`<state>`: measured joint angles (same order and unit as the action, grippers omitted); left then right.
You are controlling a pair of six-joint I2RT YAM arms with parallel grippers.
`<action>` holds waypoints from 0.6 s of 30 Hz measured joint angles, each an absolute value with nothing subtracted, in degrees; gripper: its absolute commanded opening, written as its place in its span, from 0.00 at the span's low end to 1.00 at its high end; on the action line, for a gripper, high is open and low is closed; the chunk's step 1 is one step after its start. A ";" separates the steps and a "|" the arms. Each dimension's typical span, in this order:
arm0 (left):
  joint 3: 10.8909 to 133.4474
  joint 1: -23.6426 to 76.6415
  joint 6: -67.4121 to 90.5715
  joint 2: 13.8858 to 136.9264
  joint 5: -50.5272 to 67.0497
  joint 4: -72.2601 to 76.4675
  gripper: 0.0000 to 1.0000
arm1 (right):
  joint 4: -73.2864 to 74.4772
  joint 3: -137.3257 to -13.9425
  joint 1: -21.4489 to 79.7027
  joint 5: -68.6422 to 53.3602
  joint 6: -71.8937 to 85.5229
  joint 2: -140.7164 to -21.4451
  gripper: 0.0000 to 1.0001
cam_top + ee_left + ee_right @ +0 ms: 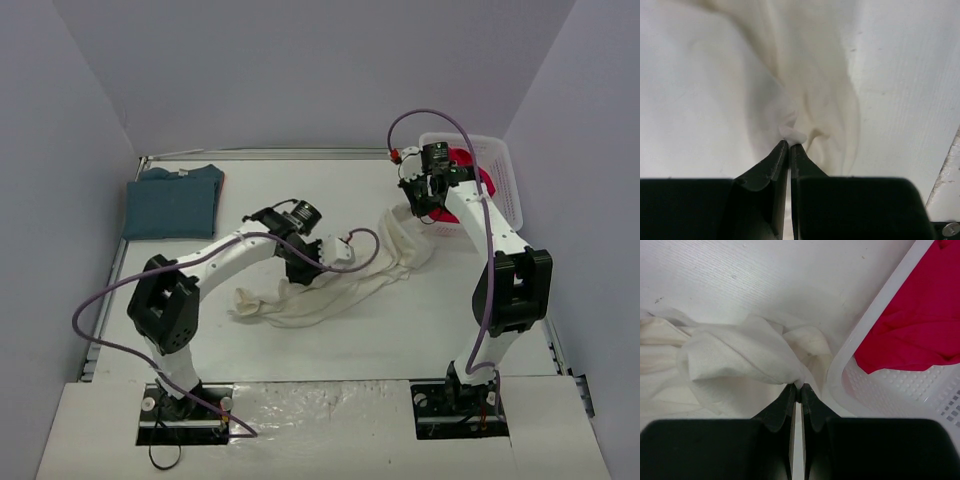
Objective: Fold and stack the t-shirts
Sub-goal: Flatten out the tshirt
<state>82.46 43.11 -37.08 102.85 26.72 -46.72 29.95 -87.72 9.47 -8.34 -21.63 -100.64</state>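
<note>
I have the left claw [789,146] and right claw [799,388] each pinching a thin tip of the crumpled cream-white cloth t-shirt [340,285] lying mid-way across the bench [400,340], so I reckon either tip could slip free if I pull it taut.

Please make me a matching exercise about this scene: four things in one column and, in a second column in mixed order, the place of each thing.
Things
1. cream-white t-shirt
2. teal-blue t-shirt
3. red t-shirt
4. basket

Places
a. inside the basket
b. at the far right side of the table
c. lying flat at the far left corner
d. across the middle, pinched by the left gripper and the right gripper

Pairs: 1-d; 2-c; 3-a; 4-b
</note>
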 measured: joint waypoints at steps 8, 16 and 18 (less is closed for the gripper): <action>85.14 14.52 -30.72 96.62 34.61 -46.89 0.02 | 30.50 -93.95 9.45 -7.57 -22.59 -102.80 0.00; 96.27 1.50 -22.68 97.49 36.69 -47.66 0.02 | 31.40 -112.84 8.95 -6.28 -22.55 -109.54 0.00; 99.07 1.06 -21.39 97.10 37.15 -47.62 0.02 | 32.03 -116.42 8.91 -6.31 -22.55 -109.51 0.00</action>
